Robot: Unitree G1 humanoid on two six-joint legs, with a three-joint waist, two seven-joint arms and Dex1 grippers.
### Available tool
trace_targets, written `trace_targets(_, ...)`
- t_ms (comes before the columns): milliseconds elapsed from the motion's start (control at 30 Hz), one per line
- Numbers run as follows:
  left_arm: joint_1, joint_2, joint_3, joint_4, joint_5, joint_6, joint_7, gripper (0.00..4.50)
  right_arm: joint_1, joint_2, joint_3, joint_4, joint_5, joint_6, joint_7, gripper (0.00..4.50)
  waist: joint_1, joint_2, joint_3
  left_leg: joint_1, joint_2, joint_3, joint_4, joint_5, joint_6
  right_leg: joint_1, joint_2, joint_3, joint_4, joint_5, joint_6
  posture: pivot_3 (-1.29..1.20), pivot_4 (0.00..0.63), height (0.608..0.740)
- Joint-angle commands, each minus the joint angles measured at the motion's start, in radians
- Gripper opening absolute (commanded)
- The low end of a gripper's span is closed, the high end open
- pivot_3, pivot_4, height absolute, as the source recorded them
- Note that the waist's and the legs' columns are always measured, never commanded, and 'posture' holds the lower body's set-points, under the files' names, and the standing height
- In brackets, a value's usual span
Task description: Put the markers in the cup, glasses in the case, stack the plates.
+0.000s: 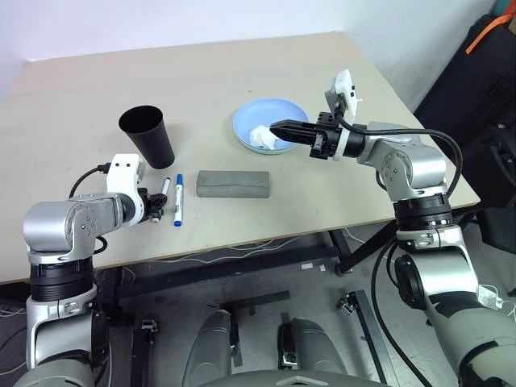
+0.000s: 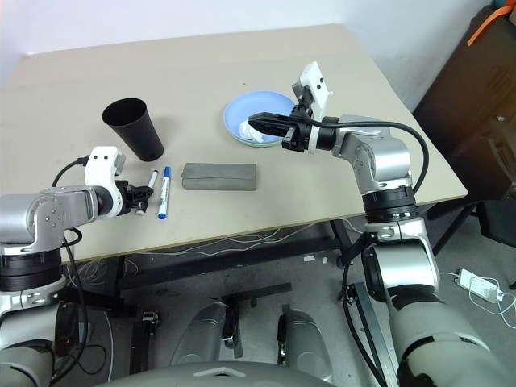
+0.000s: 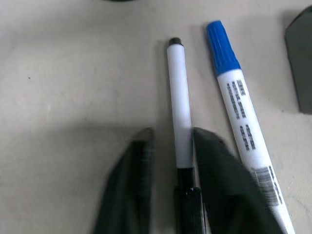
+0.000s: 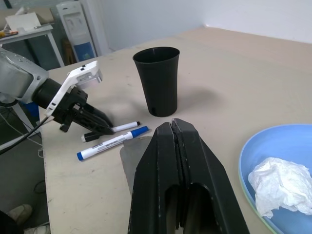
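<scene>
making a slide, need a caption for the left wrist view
Left claw closing on the black-capped marker, blue-capped marker lying alongside on the table.

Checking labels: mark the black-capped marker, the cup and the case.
black-capped marker [image 3: 179, 107]: left wrist view, white barrel.
cup [image 1: 150, 137]: left eye view, outer wall.
case [image 1: 232, 184]: left eye view, top face.

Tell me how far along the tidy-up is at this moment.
Plates look stacked: the blue plate shows a mint rim beneath, a crumpled tissue in it. The case lies closed; whether the glasses are inside cannot be seen. Under way: the left gripper is closing on the black-capped marker, which lies on the table. Left: both it and the blue-capped marker into the empty cup.
</scene>
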State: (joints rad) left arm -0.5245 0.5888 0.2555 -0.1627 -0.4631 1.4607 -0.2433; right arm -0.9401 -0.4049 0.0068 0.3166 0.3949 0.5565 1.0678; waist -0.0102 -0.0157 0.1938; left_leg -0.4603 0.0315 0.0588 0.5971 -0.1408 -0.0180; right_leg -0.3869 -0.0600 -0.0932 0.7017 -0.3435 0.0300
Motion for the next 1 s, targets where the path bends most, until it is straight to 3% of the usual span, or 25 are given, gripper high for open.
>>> trace_targets(33, -0.011, -0.003, 0.015, -0.026, -0.017, 0.058, -0.02, 0.02, -0.005, 0.002, -0.008, -0.016, 0.009, -0.02, -0.005, 0.0, -0.001, 0.0, 0.0, 0.0, 0.0, 0.0, 0.0, 0.0, 0.0, 0.0, 0.0, 0.0, 0.0, 0.0, 0.0, 0.0, 0.15, 0.717)
trace_targets(367, -0.075, -0.005, 0.077, -0.035, -0.004, 0.075, -0.025, 0.02, -0.022, 0.008, -0.016, 0.023, 0.013, -0.037, -0.014, 0.0, -0.001, -0.001, 0.001, 0.0, 0.0, 0.0, 0.0, 0.001, -0.001, 0.0, 0.0, 0.0, 0.0, 0.0, 0.0, 0.0, 0.15, 0.717)
trace_targets(633, -0.072, 0.05, 0.114, -0.162, -0.073, 0.074, -0.115, 0.02, -0.028, 0.011, -0.012, 0.029, 0.019, -0.043, -0.002, 0.0, -0.002, -0.002, 0.001, 0.0, 0.0, 0.0, 0.0, 0.002, -0.003, 0.0, 0.0, 0.0, 0.0, 0.0, 0.0, 0.0, 0.15, 0.717)
trace_targets(700, -0.058, 0.073, 0.12, -0.209, -0.085, -0.017, -0.155, 0.02, -0.026, 0.014, -0.011, 0.028, 0.022, -0.043, 0.002, 0.0, -0.004, -0.002, 0.002, 0.0, 0.0, 0.0, 0.0, 0.002, -0.003, 0.0, 0.0, 0.0, 0.0, 0.0, 0.0, 0.0, 0.15, 0.717)
trace_targets(833, 0.009, 0.107, 0.1, -0.28, -0.046, -0.381, -0.269, 0.02, -0.024, 0.015, -0.015, 0.027, 0.031, -0.037, 0.015, 0.0, -0.002, -0.002, 0.002, 0.0, 0.0, 0.0, 0.0, 0.002, -0.003, 0.0, 0.0, 0.0, 0.0, 0.0, 0.0, 0.0, 0.15, 0.717)
trace_targets(1000, 0.0, 0.035, 0.096, -0.2, 0.012, -0.679, -0.252, 0.02, -0.005, 0.002, -0.019, 0.008, 0.046, -0.051, 0.054, 0.0, 0.002, -0.002, 0.002, 0.0, 0.0, 0.0, 0.0, 0.0, 0.001, 0.0, 0.0, 0.0, 0.0, 0.001, 0.0, 0.0, 0.15, 0.717)
